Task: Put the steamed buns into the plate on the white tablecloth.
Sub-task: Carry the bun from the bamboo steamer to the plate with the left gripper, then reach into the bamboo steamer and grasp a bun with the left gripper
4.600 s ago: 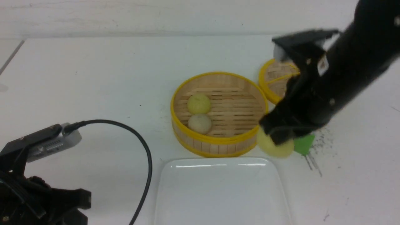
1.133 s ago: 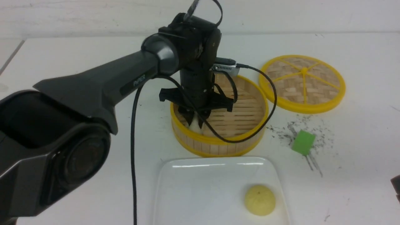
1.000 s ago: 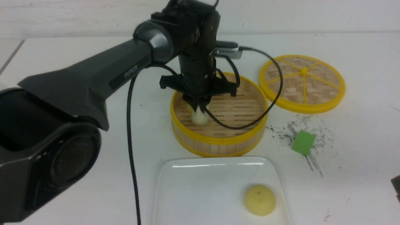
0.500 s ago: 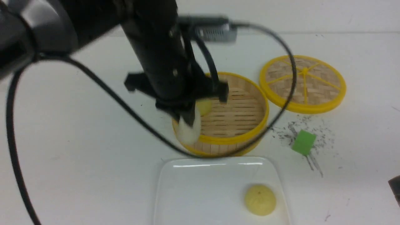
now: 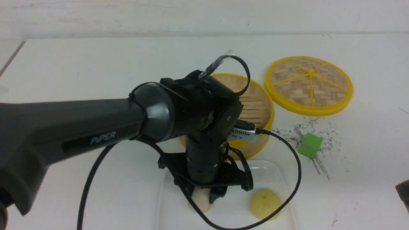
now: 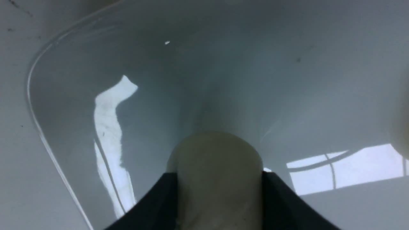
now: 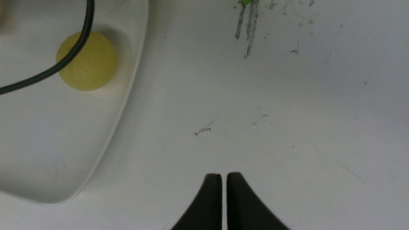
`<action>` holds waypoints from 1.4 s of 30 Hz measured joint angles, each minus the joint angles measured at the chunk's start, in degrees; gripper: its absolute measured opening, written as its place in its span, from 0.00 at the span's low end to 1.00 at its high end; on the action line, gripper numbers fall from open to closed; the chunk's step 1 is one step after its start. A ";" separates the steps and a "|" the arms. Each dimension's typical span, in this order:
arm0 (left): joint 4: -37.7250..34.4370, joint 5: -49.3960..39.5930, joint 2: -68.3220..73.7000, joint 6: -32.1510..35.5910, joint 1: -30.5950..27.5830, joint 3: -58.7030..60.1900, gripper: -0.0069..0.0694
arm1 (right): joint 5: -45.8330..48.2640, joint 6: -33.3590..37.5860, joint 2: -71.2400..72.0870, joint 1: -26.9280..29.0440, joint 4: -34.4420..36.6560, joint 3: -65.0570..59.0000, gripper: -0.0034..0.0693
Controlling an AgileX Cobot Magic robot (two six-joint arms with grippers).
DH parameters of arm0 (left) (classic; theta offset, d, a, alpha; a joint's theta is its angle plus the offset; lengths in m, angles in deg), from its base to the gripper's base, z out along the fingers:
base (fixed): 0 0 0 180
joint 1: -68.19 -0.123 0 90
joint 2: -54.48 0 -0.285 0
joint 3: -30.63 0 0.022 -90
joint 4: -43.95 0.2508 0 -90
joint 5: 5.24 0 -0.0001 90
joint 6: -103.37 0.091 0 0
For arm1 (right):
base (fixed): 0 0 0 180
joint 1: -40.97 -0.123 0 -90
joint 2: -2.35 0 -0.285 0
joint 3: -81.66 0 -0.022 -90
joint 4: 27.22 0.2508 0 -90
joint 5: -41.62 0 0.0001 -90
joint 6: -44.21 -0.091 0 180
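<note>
Half a second ago the left arm [image 5: 96, 127] hung over the steamer basket [image 5: 260, 105]; it has now swung nearer and dropped over the plate [image 5: 265, 172], bringing the off-white bun [image 5: 201, 200] with it.

The white tablecloth [image 5: 96, 64] lies bare to the left of the arm and along the far edge. The plate sits at the near edge with its far rim just beside the basket. The woven lid [image 5: 309, 85] lies flat to the right of the basket, and the green cube [image 5: 309, 145] sits apart among dark scuffs. The yellow bun [image 5: 265, 207] rests in the right part of the plate, close to the rim, with the arm's black cable [image 5: 295, 179] looping past it.

The left gripper [image 6: 219, 174] points down. One finger stands on each side of the off-white bun, which sits on the plate floor left of the yellow one. Whether they pinch it or only flank it cannot be told.

The right gripper [image 7: 223, 179] hovers over bare cloth to the right of the plate, fingers together and empty.
</note>
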 joint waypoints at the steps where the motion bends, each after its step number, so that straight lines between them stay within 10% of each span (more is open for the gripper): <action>1: 0.22 -0.13 -0.06 -0.41 0.00 -0.38 0.64 | 0.23 0.00 0.00 0.00 0.03 0.00 0.11; 19: 9.01 -4.63 2.51 -10.07 -8.03 -31.63 0.73 | 1.36 0.00 0.00 0.00 0.44 0.00 0.14; 30: 2.79 3.52 13.59 -1.54 -13.66 -34.43 0.72 | 1.31 0.00 0.00 0.00 1.80 0.00 0.16; 42: 2.67 6.13 19.60 -0.68 -13.66 -34.55 0.51 | 1.31 0.00 0.00 0.00 1.87 0.00 0.16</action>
